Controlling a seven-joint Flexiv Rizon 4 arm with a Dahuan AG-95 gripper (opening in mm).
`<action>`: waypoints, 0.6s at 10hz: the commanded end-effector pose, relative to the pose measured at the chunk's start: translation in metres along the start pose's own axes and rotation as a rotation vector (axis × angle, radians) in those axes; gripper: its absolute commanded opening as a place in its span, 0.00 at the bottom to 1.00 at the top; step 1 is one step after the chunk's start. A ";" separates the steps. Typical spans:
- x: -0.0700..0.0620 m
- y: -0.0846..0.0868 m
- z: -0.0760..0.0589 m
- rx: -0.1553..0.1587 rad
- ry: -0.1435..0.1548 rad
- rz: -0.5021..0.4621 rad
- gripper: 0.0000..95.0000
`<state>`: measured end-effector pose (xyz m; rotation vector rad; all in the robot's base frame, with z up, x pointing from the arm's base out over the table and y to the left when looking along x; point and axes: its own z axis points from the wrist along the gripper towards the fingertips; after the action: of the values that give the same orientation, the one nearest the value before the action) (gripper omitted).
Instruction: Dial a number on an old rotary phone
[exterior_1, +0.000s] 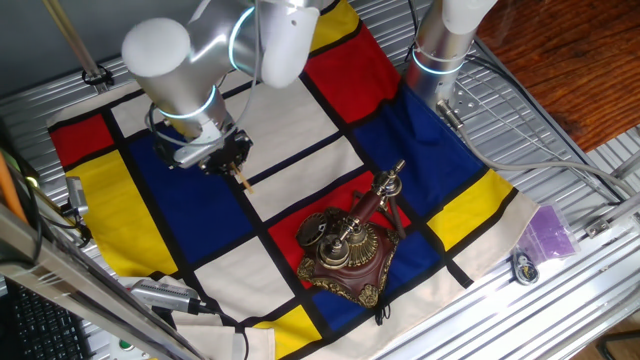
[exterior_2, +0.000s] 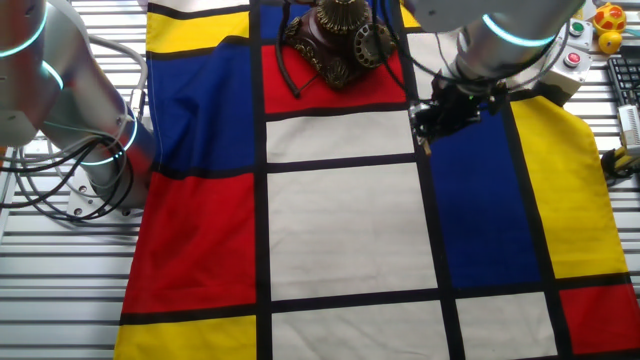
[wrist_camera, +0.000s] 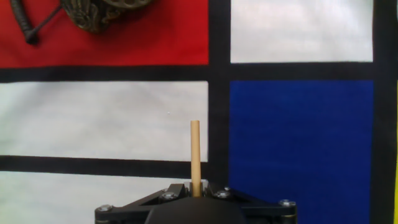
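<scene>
The old rotary phone is sitting on a red square of the colourful cloth, low in the middle of the frame. The gripper is hanging at upper left, holding a thin wooden stick pointing down.

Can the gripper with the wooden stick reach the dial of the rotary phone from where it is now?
Probably yes: only flat cloth lies between the gripper and the rotary phone, and its dial faces open.
</scene>
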<state>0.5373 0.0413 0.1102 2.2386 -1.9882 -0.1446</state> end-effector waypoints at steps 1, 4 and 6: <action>-0.021 0.013 -0.013 -0.010 0.009 0.006 0.00; -0.054 0.033 -0.023 -0.016 0.030 0.041 0.00; -0.067 0.039 -0.027 -0.015 0.029 0.039 0.00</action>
<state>0.4937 0.1065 0.1432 2.1779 -2.0093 -0.1203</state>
